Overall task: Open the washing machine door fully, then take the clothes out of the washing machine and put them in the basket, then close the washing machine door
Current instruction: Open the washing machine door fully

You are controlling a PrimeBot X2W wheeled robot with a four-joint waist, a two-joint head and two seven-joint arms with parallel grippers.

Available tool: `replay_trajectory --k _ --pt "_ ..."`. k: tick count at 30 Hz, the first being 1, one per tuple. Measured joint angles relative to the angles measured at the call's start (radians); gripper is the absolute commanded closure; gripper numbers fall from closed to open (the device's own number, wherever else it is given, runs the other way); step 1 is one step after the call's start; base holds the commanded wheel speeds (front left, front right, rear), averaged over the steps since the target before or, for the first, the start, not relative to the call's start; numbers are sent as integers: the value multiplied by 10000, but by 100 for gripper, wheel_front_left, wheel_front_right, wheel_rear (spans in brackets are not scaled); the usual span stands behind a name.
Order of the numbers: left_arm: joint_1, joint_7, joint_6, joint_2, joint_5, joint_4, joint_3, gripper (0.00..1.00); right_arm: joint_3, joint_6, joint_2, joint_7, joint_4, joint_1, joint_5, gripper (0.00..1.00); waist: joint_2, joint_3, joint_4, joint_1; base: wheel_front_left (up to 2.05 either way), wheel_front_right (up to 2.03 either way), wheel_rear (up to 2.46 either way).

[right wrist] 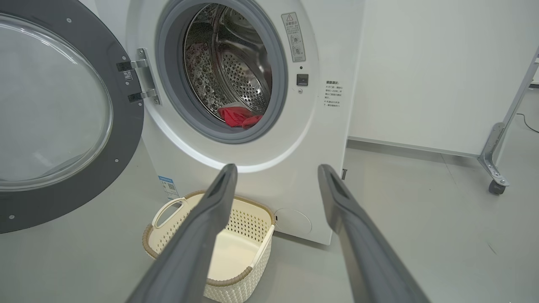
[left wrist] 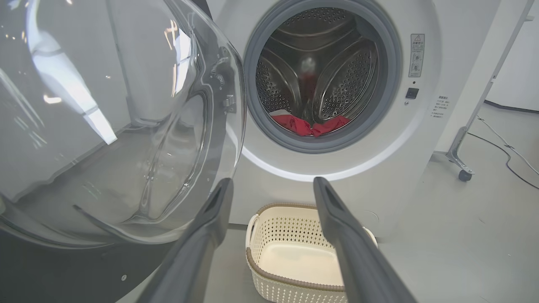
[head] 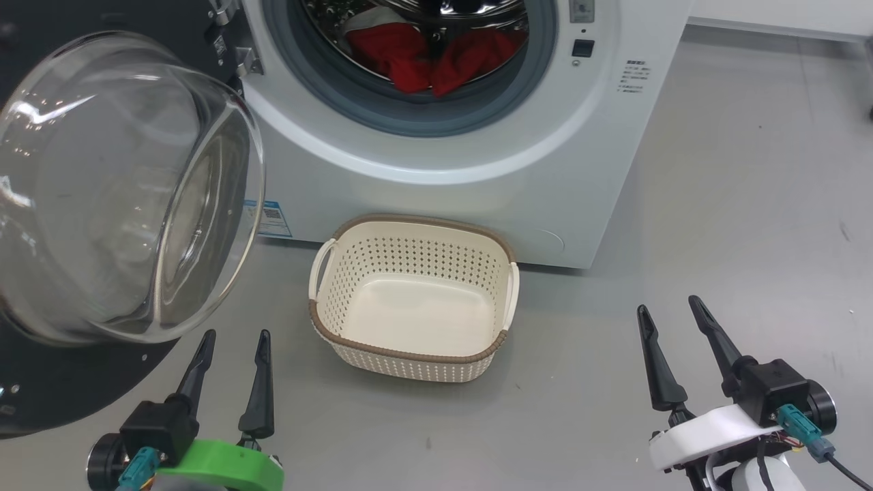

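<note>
One washing machine (head: 436, 184), its one washing machine door (head: 102, 191) swung wide at the left. Red clothes (head: 430, 61) lie heaped inside; I can't count the pieces. One basket (head: 409, 358) sits just before the machine. Two grippers, left gripper (head: 235, 334) and right gripper (head: 668, 303), have their jaws apart, gripping nothing. One blue sticker (head: 269, 218) has print too small to read.

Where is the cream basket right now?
Head view, centre: the small cream perforated plastic basket stands empty on the floor before the big white front-loading washing machine, below its drum opening, right of the open round black door.
</note>
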State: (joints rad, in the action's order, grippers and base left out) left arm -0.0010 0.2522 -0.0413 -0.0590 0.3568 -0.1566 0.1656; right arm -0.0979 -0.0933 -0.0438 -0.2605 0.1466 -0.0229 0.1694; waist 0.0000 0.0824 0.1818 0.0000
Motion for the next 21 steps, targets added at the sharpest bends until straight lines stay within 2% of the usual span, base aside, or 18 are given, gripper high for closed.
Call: replay_trajectory --k 14,21 --pt "276 -52 113 -17 -150 69 17 0 -316 288 2 0 -290 -432 274 0 0 -209 -1338 0 0 0 0" --pt "377 -136 174 -15 -150 153 151 0 -263 560 12 0 -500 -662 328 0 0 -267 -1802 0 0 0 0"
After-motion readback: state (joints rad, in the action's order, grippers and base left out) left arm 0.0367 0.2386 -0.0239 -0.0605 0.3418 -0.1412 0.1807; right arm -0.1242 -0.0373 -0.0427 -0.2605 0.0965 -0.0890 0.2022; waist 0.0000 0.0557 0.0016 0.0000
